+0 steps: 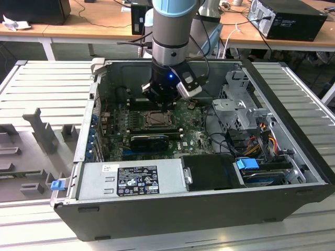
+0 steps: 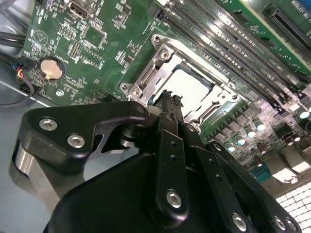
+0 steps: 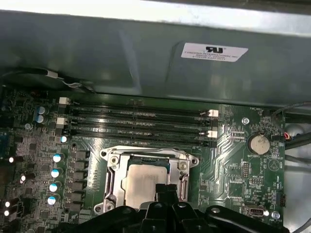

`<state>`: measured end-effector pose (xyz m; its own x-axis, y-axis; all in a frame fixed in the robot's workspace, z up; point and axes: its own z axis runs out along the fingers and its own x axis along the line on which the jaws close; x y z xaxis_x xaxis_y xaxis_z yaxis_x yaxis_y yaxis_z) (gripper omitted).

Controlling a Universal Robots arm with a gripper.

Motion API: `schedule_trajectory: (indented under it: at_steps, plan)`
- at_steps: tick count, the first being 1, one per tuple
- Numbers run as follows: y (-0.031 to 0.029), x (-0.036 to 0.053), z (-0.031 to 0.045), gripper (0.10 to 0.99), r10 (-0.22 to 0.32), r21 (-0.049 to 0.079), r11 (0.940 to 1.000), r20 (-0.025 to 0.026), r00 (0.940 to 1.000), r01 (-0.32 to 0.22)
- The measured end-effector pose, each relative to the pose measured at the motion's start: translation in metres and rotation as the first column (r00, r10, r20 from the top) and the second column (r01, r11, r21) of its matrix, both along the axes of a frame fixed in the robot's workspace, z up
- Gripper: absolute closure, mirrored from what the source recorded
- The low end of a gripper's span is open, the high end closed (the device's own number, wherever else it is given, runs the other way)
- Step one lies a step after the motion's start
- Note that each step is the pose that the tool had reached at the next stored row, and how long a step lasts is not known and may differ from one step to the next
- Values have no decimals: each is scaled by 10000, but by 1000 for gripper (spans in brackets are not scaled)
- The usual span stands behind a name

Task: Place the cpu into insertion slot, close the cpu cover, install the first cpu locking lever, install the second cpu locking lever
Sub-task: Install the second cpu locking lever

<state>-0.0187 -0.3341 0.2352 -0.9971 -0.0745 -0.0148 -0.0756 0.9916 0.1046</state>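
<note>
The cpu (image 3: 138, 182) (image 2: 189, 83) lies flat in the insertion slot (image 1: 157, 119) on the green board, its pale metal top facing up. The silver cpu cover (image 3: 111, 170) (image 2: 154, 68) lies down around it as a frame, and the chip shows through its square cut-out. My gripper (image 3: 165, 188) (image 2: 168, 101) (image 1: 158, 104) hangs just over one edge of the socket, at the side nearest the coin battery. Its black fingers are pressed together at a narrow tip, with nothing held between them. Whether the tip touches the cover I cannot tell.
Long black memory slots (image 3: 136, 121) run along one side of the socket. A coin battery (image 3: 258, 143) (image 2: 51, 69) sits on the board nearby. Inside the open case are a long black card (image 1: 149, 140), the power supply (image 1: 131, 180) and a drive cage (image 1: 241, 104).
</note>
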Motion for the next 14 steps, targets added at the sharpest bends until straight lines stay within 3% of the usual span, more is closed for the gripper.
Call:
schedule_trajectory:
  at_steps: [7,10,14]
  plan:
    - [-27,0,97,980,0,2,10000,1,10000,0]
    - [-107,0,97,980,-1,0,10000,0,10000,1]
    - [-268,0,88,980,1,1,10000,0,10000,-1]
